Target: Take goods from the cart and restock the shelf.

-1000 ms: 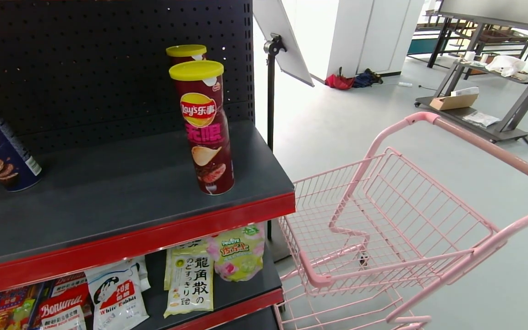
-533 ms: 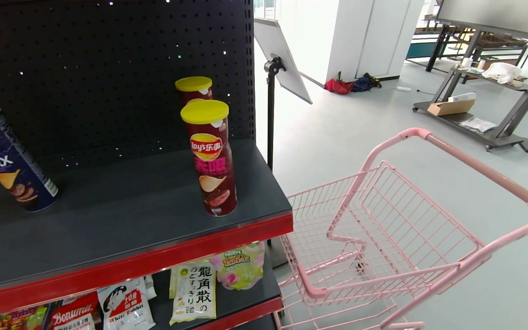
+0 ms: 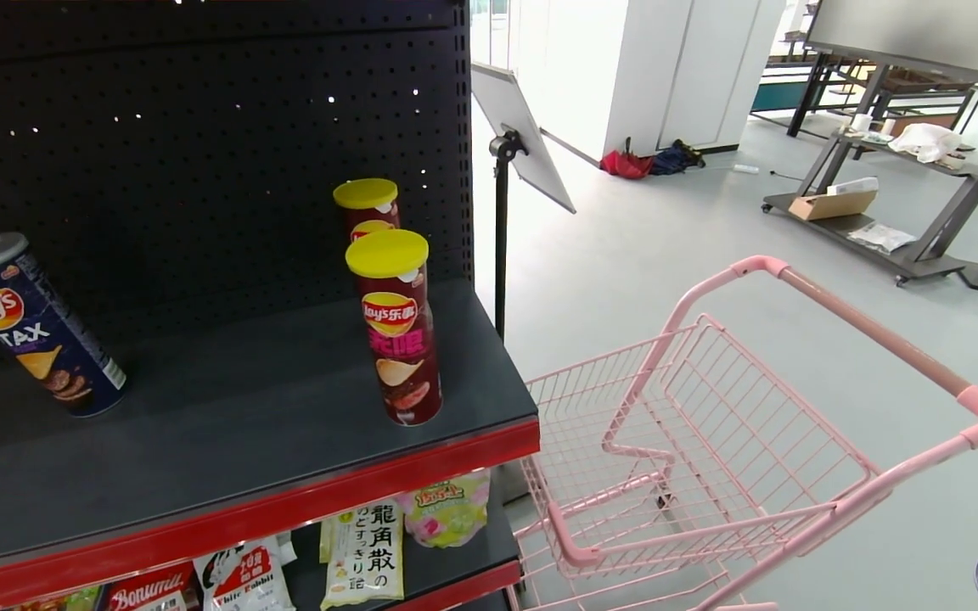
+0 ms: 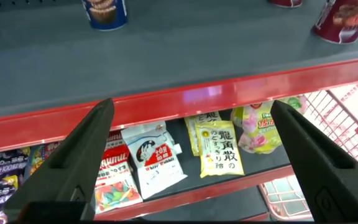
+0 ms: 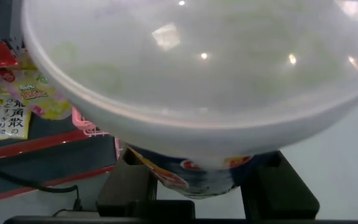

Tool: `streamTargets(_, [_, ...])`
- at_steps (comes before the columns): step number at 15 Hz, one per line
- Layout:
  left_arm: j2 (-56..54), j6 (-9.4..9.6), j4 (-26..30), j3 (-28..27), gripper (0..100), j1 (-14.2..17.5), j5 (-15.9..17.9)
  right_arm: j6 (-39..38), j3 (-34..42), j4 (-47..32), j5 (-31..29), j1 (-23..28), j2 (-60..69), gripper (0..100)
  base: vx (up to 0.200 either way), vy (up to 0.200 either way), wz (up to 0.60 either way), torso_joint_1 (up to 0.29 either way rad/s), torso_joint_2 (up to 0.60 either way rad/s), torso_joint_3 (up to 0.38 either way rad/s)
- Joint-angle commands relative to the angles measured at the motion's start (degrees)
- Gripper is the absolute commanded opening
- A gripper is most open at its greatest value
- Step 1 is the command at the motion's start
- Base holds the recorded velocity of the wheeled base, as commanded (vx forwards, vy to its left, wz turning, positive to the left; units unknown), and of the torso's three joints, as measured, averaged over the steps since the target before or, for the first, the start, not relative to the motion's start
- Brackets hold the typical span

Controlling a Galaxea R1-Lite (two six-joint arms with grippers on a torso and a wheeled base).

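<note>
Goods for this restock are looking like tall chip cans. Toward the left end of the shelf [image 3: 226, 424], a dark blue can [image 3: 35, 327] is standing on the top board. Near the right end a front maroon can [image 3: 396, 331] is standing just ahead of a rear maroon can [image 3: 368, 208], both with yellow lids. On the shelf's lower board snack bags [image 3: 362, 552] are lying flat. The left gripper [image 4: 191, 104] is hanging in front of the shelf's red edge, fingers spread wide with nothing between them. Just right of the shelf the pink cart [image 3: 710, 441] is sitting. Farther right of the shelf, the right gripper [image 5: 201, 190] is clamping a held blue can [image 5: 197, 74] around its body, below the clear lid. Such a can is probably feeling light and stiff, yet it is likely denting under a hard squeeze and slipping on its smooth wrap, so a moderate hold at mid-body is looking wisest. Every can is carrying a logo, chip pictures and lettering.
</note>
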State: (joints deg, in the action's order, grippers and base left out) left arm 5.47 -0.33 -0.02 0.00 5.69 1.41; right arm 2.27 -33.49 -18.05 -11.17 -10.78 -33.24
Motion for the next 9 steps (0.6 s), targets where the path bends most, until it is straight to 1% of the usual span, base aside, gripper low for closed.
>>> streamTargets(1, [0.1,-0.02,-0.1,0.0,100,0.0,0.1,0.0,0.0,0.0,0.4,0.1,-0.7,0,0.000,0.000,0.00,0.154,-0.34,-0.193])
streamTargets(5, [0.1,-0.02,-0.1,0.0,100,0.0,0.1,0.0,0.1,0.3,0.4,0.1,-1.3,0,0.000,0.000,0.00,0.142,-0.33,-0.182])
streamTargets(7, [0.1,-0.02,-0.1,0.0,100,0.0,0.1,0.0,0.6,0.4,0.3,0.2,-1.2,0,0.000,0.000,0.00,0.018,-0.03,-0.021])
streamTargets(9, [0.1,-0.02,0.0,0.0,100,0.0,0.1,0.0,1.3,0.4,0.2,0.2,-0.9,0,0.000,0.000,0.60,0.010,-0.01,-0.010])
